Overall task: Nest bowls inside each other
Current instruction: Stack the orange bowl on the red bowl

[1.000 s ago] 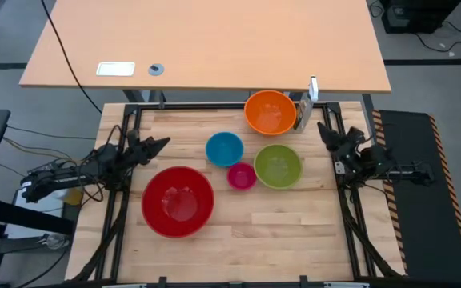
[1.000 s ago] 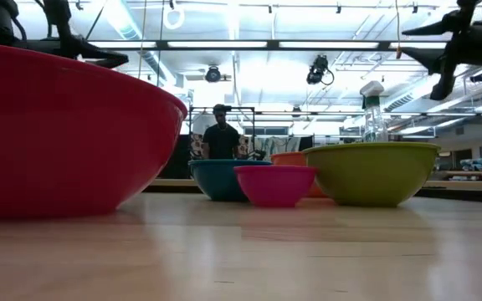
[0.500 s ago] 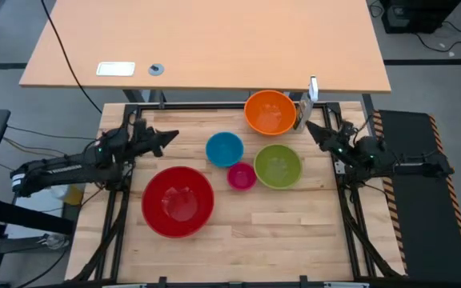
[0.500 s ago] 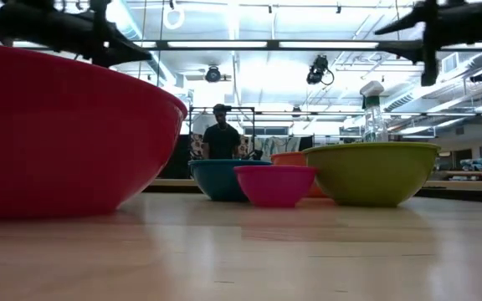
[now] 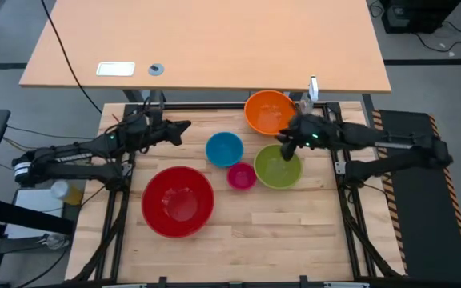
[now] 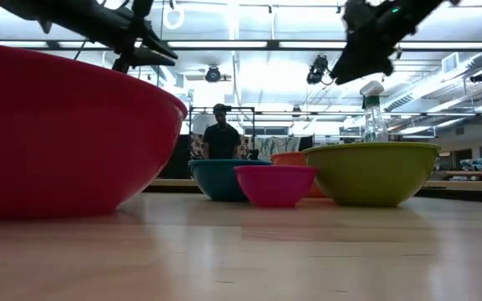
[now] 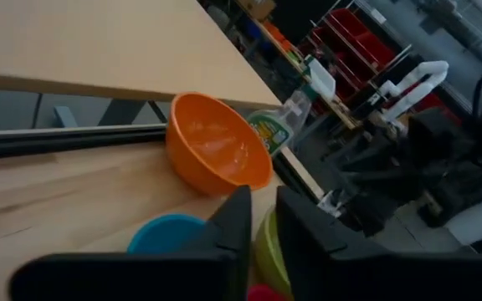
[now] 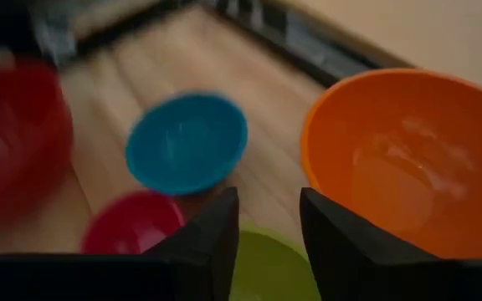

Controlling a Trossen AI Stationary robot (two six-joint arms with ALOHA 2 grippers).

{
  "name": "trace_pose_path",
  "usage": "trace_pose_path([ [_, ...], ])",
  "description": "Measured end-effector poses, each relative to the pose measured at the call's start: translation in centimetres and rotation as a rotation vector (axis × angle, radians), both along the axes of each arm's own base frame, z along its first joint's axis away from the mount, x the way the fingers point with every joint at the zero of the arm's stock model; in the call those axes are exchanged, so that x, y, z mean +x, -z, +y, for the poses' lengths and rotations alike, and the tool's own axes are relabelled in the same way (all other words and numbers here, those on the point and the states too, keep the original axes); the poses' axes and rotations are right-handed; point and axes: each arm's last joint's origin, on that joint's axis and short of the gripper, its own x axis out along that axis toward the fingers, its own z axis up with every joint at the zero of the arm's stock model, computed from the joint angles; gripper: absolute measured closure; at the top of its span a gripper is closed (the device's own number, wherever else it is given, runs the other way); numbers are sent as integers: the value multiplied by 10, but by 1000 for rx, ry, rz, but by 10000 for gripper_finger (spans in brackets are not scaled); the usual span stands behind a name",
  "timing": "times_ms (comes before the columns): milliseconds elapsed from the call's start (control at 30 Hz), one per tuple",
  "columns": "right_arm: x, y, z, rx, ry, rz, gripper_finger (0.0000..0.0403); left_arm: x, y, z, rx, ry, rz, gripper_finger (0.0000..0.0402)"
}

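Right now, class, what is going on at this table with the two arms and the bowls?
Five bowls sit apart on the table, none nested yet: red bowl, blue bowl, pink bowl, green bowl and orange bowl. The right gripper hangs open and empty over the green bowl's rim. The left gripper reaches toward the blue bowl, holding nothing.

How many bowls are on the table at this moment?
5, all separate: red bowl front left, blue bowl centre, pink bowl beside it, green bowl right of pink, orange bowl at the back edge. None looks hidden.
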Motion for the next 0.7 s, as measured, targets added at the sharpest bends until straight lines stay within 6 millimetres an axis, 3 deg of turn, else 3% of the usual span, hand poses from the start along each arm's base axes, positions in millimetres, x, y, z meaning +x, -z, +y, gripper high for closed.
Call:
trace_pose_path([
  [167,27,-2,-18,-37,-166,124,221,4,-5,-2,-38,10,-37,287],
  [400,55,29,-49,-61,-184,296,153,7,-6,-10,-59,48,-50,271],
  [533,65,56,-66,-67,-150,418,150,7,-7,-15,-86,81,-67,271],
  [700,71,76,-74,-109,-158,538,176,8,-7,-21,-130,159,-81,271],
])
